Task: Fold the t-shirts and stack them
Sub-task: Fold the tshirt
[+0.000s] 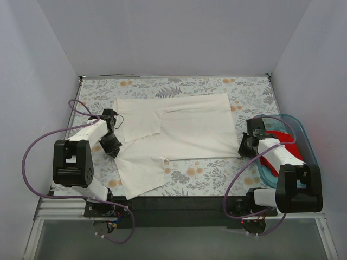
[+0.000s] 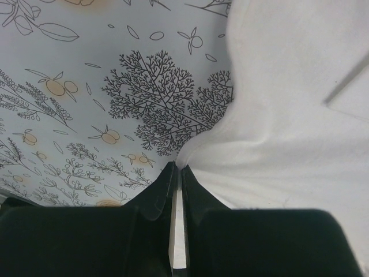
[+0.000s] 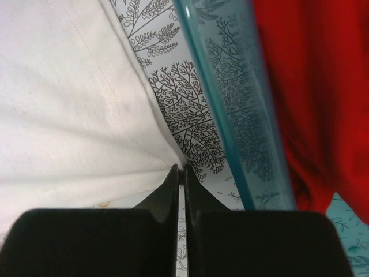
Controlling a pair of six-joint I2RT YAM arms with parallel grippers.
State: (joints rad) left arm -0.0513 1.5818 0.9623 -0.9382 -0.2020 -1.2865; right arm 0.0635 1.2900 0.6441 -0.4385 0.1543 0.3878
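The white t-shirt (image 1: pixel 179 132) lies spread on the floral table, plain side up, its print hidden. My left gripper (image 1: pixel 112 145) is shut on the shirt's left edge; the wrist view shows a fold of white cloth (image 2: pixel 277 115) pinched at the fingertips (image 2: pixel 178 168). My right gripper (image 1: pixel 242 149) is shut on the shirt's right lower corner; the wrist view shows the hemmed white cloth (image 3: pixel 69 115) ending at the fingertips (image 3: pixel 181 168). The red t-shirt (image 1: pixel 282 142) lies bunched in the blue tub, also in the right wrist view (image 3: pixel 311 86).
The translucent blue plastic tub (image 1: pixel 304 138) stands at the right table edge, its wall (image 3: pixel 230 98) close beside my right gripper. The floral tablecloth (image 1: pixel 217 170) covers the table. White walls close in the back and sides. Purple cables loop beside both arms.
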